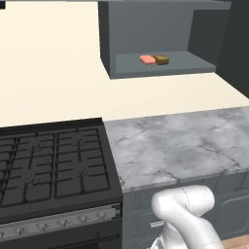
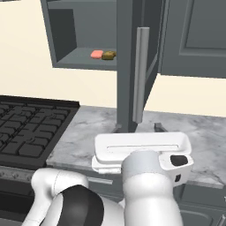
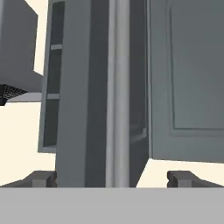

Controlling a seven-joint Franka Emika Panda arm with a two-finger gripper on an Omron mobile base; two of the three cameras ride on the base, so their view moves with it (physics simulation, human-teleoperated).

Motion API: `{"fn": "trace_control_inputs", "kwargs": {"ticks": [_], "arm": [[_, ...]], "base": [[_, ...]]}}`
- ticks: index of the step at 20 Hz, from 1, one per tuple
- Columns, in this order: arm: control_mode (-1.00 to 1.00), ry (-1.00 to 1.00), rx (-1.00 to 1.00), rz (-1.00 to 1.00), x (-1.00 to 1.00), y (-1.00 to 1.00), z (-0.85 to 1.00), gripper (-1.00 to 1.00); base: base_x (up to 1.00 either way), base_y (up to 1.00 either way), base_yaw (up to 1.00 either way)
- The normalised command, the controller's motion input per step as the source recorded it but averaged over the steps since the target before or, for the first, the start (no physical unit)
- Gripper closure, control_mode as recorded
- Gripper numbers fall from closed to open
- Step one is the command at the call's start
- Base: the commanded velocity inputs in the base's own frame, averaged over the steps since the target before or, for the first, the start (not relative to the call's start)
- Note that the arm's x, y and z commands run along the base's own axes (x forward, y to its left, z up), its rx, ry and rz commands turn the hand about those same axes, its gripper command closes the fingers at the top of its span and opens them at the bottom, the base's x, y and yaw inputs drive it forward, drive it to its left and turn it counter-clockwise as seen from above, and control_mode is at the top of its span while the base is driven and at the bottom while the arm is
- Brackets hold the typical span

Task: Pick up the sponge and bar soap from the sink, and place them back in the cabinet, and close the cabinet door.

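The pink bar soap (image 1: 147, 59) (image 2: 96, 54) and the mustard sponge (image 1: 162, 60) (image 2: 108, 55) lie side by side, touching, on the shelf of the open wall cabinet (image 1: 146, 29) (image 2: 62, 31). The cabinet door (image 2: 126, 66) (image 3: 78, 109) stands swung out, edge-on to me, with its slim bar handle (image 2: 140, 75) (image 3: 118, 87) facing the hand. My gripper (image 2: 139, 128) (image 3: 113, 178) is open just below the door's lower end. One fingertip (image 3: 41, 178) is on each side of the door and handle, and neither touches them. The sink is out of view.
A black gas stove (image 1: 48, 165) (image 2: 26, 132) sits left of the grey marble counter (image 1: 185, 146) (image 2: 84, 132). A second slate wall door (image 2: 198, 35) (image 3: 192, 78) hangs shut just right of the open one. Base drawers (image 1: 228, 204) run below the counter.
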Motion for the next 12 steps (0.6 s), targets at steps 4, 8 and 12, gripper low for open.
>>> {"fn": "trace_control_inputs", "kwargs": {"ticks": [4, 8, 12], "arm": [[-1.00, 0.00, 0.00, 0.20, 0.06, -0.04, -0.08, -1.00], [-1.00, 0.00, 0.00, 0.17, 0.21, -0.01, -0.10, -1.00], [-1.00, 0.00, 0.00, 0.17, 0.21, -0.04, -0.10, -1.00]], "base": [[0.00, 0.00, 0.00], [0.00, 0.00, 0.00], [0.00, 0.00, 0.00]]}}
